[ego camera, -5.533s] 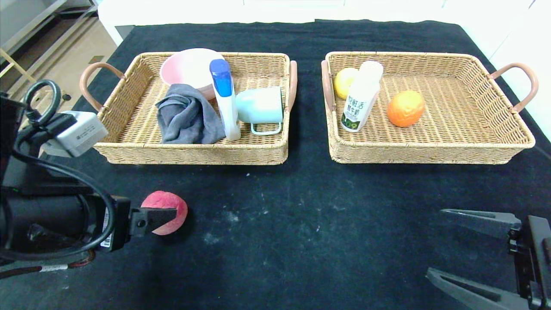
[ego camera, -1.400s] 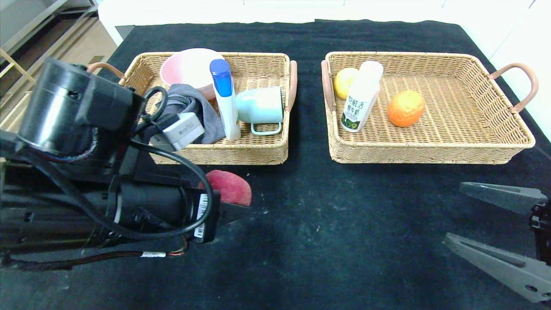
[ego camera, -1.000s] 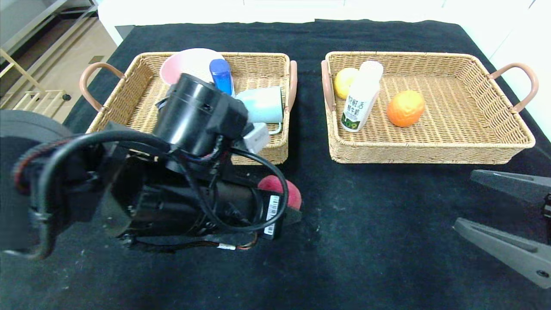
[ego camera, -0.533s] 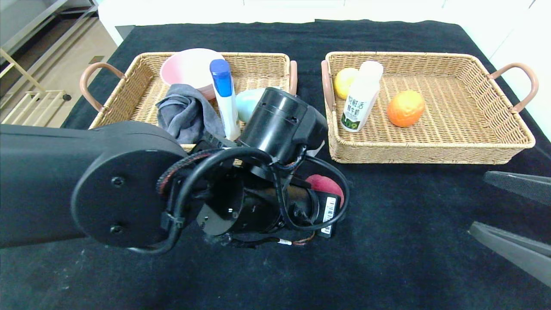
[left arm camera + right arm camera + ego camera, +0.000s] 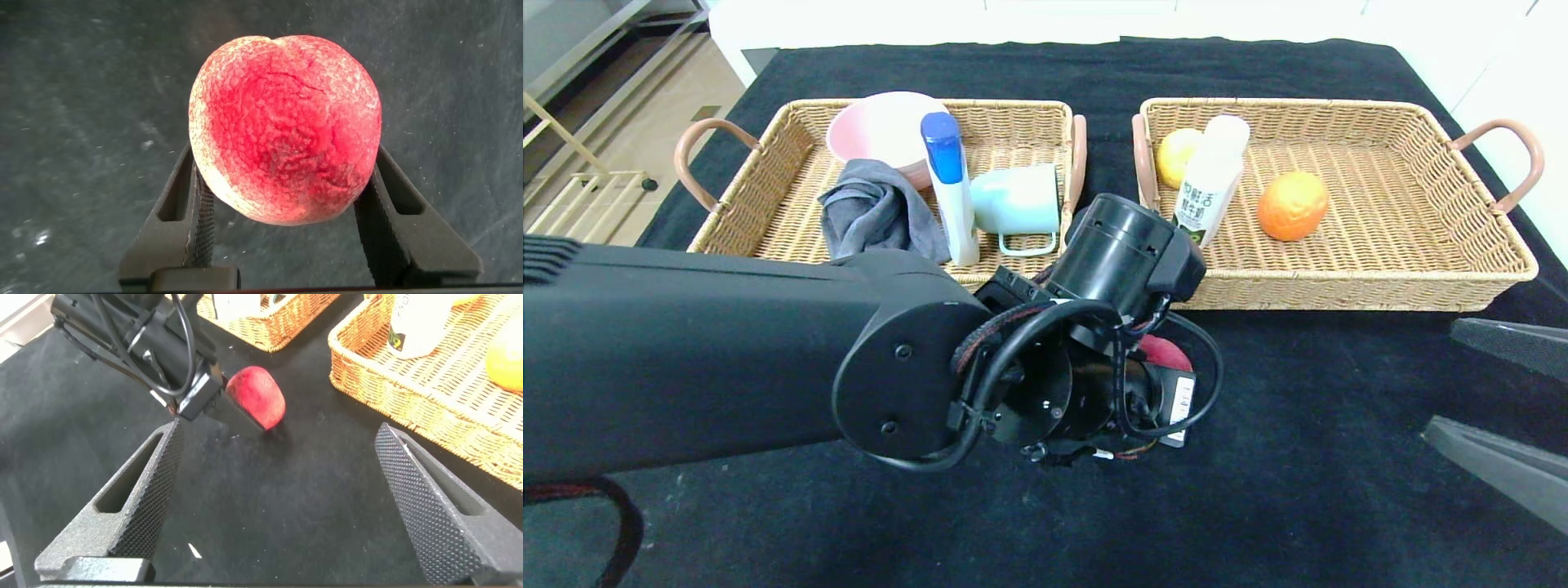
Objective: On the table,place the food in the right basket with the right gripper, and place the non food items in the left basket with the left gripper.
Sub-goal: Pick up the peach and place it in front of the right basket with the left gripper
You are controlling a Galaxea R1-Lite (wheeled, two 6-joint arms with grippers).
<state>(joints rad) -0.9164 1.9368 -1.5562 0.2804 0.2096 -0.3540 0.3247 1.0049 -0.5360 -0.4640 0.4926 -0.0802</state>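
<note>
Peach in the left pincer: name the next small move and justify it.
Probably set the peach down on the table and open the left pincer, which is shut on it. It is food, so the open right pincer, waiting close by with the fruit in front of it, should carry it into the right basket.
</note>
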